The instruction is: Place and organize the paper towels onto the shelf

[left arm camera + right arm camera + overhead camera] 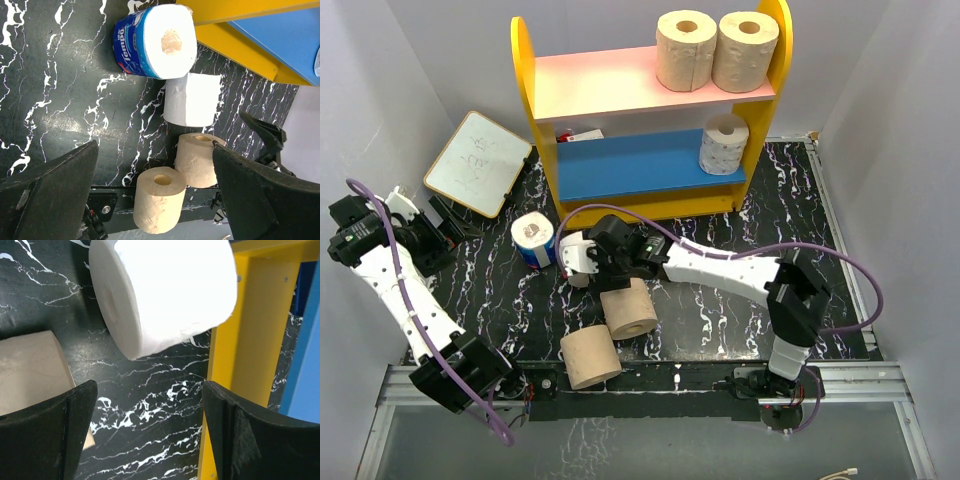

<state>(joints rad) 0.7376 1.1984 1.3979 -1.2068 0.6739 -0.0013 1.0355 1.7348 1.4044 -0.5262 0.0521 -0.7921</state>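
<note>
Overhead, the shelf point(535, 90) stands at the back of a black, white-veined counter point(720, 320). One tan roll point(685, 50) and a second tan roll point(745, 50) stand upright and touching at the right end of the pink upper board point(600, 85). A patterned white roll point(724, 143) stands at the right end of the blue lower board point(630, 170).

On the counter, a blue-wrapped roll point(533, 240) sits before the shelf's left side. A third tan roll point(630, 312) and a fourth tan roll point(590, 357) sit close together toward the near edge.

The right hand point(582, 255) reaches in beside the blue-wrapped roll and largely covers what is beneath it. The left wrist view supplies it: a plain white roll point(192, 99) lies on its side between the blue-wrapped roll and the tan pair. The right wrist view confirms that this roll lies just beyond the fingertips, beside the yellow side panel point(250, 340). The fingers are spread wide and grip nothing.

The left hand point(435, 225) hangs at the far left near a whiteboard point(478, 160). Its own view shows the fingers wide apart and the tan pair between them.

Plain pale walls point(380, 80) enclose three sides, and a metal rail point(880, 385) runs along the near edge.
</note>
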